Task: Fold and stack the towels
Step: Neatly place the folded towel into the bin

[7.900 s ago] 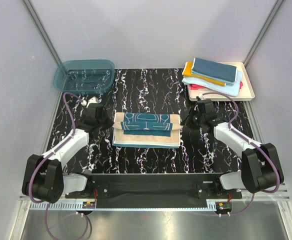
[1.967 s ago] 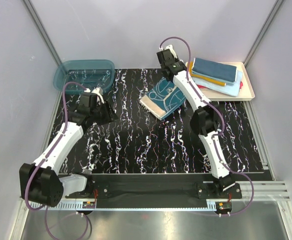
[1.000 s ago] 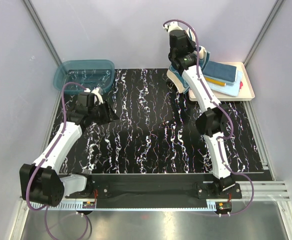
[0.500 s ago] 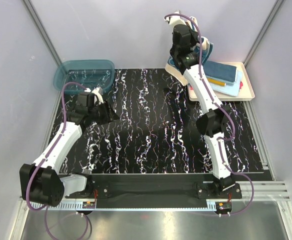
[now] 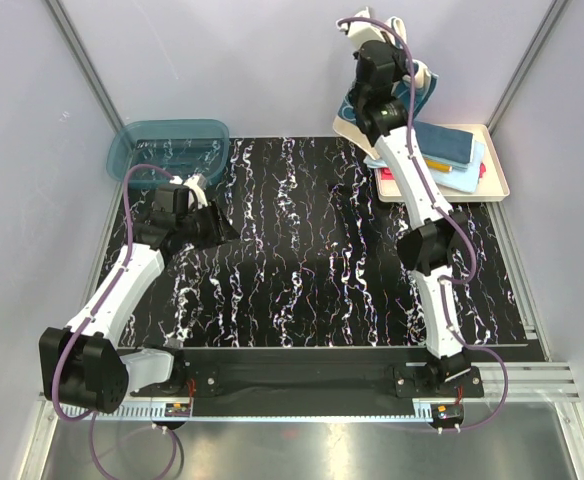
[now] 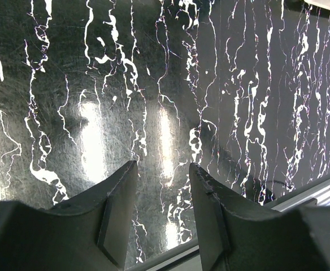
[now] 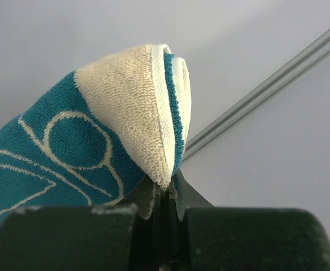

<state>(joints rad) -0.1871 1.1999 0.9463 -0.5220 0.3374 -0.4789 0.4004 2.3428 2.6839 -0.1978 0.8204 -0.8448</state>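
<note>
- Top external view: the right gripper (image 5: 400, 72) is clamped on the dark teal towel (image 5: 344, 118) and holds it high in the air at the far right, just beside the cream tray (image 5: 499, 182).
  - The step looks like carrying it to the stack of folded towels (image 5: 434, 142) on that tray.
  - To do this well, the arm should square the towel over the stack and lower it until it lies flat. Only then should it let go, so the fold does not spring open.
  - The left gripper (image 5: 212, 228) hovers low over the marbled table (image 5: 302, 260), near the teal basin (image 5: 167, 150).
- Left wrist view: the left gripper (image 6: 162, 168) has its jaws apart with nothing between them. Only bare table (image 6: 238, 84) lies below.
- Right wrist view: the right gripper (image 7: 165, 195) is pinched tight on the towel's folded edge.
  - The dark teal towel (image 7: 97, 132) is thick terry with cream line drawing and a cream border, its layers doubled at the pinch.
</note>
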